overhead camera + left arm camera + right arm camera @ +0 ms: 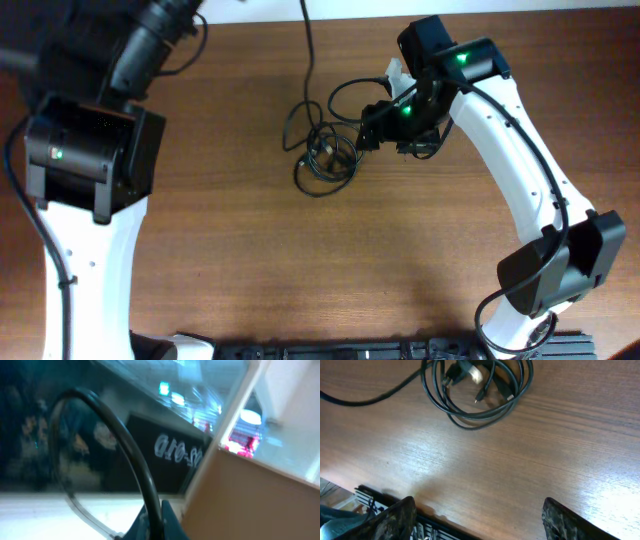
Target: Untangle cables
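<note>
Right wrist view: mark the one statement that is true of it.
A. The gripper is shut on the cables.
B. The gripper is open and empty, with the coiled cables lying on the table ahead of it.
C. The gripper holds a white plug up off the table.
B: the fingers of the right gripper stand wide apart over bare table, and the coiled cables lie farther off, clear of both.

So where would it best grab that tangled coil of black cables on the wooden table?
Probably the outer curve of the tangled coil of black cables, the side nearest the open right end effector, coming down from above with the fingers straddling the strands. There the strands lie flat and bunched together, with bare brown wooden table on either side.
</note>
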Controlling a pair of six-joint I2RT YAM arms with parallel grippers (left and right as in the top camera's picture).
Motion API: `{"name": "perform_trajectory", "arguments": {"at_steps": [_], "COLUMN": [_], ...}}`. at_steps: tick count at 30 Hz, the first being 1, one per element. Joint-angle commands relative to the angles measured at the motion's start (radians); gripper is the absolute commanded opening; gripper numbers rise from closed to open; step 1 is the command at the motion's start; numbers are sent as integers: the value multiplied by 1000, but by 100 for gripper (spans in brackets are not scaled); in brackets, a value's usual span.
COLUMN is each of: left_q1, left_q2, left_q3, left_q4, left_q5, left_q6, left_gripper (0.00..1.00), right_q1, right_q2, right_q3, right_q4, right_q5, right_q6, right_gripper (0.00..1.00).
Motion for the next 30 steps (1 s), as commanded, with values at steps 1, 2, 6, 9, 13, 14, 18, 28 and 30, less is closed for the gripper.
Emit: {"name": "perform_trajectory", "arguments": {"at_steps": [1, 2, 6, 9, 13, 14, 18, 28, 30], "left_q1": [5, 5, 5, 5, 5, 5, 5, 143, 185], "left_q2": [-24, -24, -24, -25, -22, -16, 16, 226, 275], "left_q3": [13, 13, 13, 13, 13, 13, 13, 13, 13], "left_q4": [163, 197, 397, 404, 283, 229, 175, 129, 130], "left_q5": [-205, -221, -243, -254, -311, -387, -585, -743, -740], "left_q6": [-15, -8, -8, -8, 33, 34, 133, 352, 353], "left_gripper": [0, 0, 0, 0, 0, 0, 0, 0, 0], "right_q1": [2, 2, 2, 2, 2, 2, 2, 36, 49], "right_q2": [-8, -8, -8, -8, -8, -8, -8, -8, -8], "right_q3": [-31, -37, -76, -82, -82, -82, -82, -82, -82], "right_q4": [6, 6, 23, 32, 33, 33, 32, 33, 34], "right_q5": [8, 9, 8, 8, 8, 8, 8, 9, 10], "right_q6": [-10, -10, -9, -9, -9, -9, -9, -10, -10], "right_gripper": [78, 78, 78, 78, 78, 78, 78, 78, 78]}}
